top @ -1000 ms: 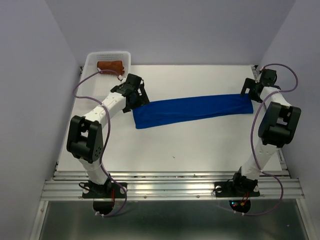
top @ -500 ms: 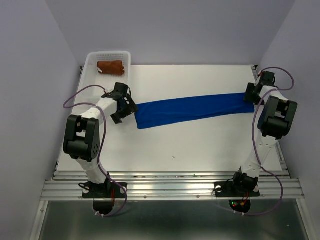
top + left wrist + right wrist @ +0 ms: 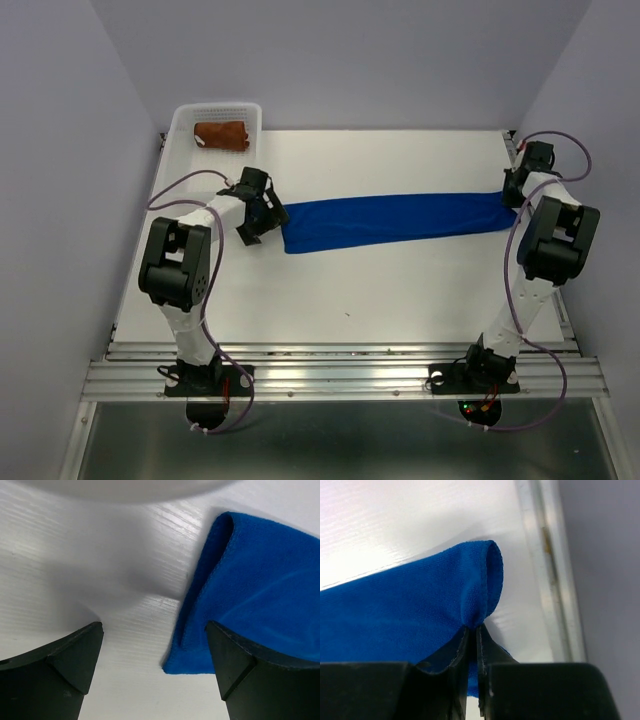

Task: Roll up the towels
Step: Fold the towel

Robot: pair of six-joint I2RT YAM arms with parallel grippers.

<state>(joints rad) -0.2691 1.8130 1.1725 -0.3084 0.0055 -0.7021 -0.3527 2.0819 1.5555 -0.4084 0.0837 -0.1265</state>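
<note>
While the blue towel [image 3: 390, 220] lies stretched flat across the white table [image 3: 400, 300] between the two arms, the right claw [image 3: 472, 630] has its fingers pressed together on the cloth's end. It pinches a small fold of the hem, so the fabric puckers up just ahead of the tips. The left claw [image 3: 154, 630] stands wide open and holds nothing. The towel's other end sits just in front of it, with one corner reaching in beside one finger [image 3: 240, 680] and bare table ahead of the other. Whether that finger touches the cloth I cannot tell. Behind the left claw and off to its side, well apart from it, the rust-brown towel [image 3: 221, 134] rests as a small bundle inside the white basket [image 3: 182, 122]
</note>
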